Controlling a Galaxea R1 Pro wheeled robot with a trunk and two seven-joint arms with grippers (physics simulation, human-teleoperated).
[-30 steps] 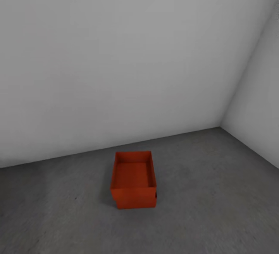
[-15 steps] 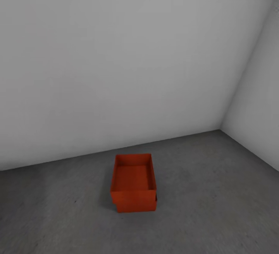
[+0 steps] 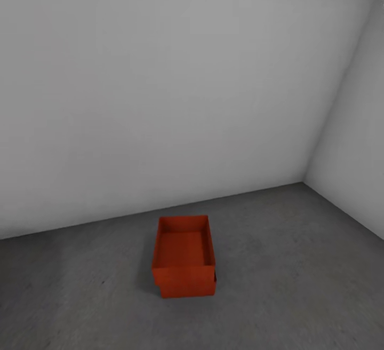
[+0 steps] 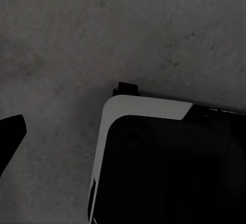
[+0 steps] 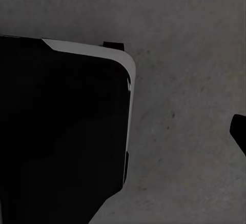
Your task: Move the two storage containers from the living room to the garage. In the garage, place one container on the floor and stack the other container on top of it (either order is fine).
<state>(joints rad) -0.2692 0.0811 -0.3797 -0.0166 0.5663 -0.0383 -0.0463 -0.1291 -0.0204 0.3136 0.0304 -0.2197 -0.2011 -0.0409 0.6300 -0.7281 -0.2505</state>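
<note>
Two orange-red storage containers stand stacked on the grey concrete floor [image 3: 298,286] of the garage, near the pale wall. The upper container [image 3: 183,248] is open-topped and empty. Of the lower container [image 3: 188,291], only a narrow strip shows under it, slightly offset. Both arms are well back from the stack. In the left wrist view a dark fingertip [image 4: 10,131] of my left gripper sits at the picture's edge over bare concrete. In the right wrist view a fingertip [image 5: 239,131] of my right gripper does the same. Nothing lies between the fingers.
Pale grey walls [image 3: 160,99] meet in a corner [image 3: 305,179] at the right, behind the stack. Concrete stretches on all sides of the containers. My own black base with a white edge [image 4: 143,106] [image 5: 92,49] stands on the floor in both wrist views.
The whole head picture has slid slightly, so the stack sits a little lower in it; the camera moved. The containers themselves have not shifted on the floor.
</note>
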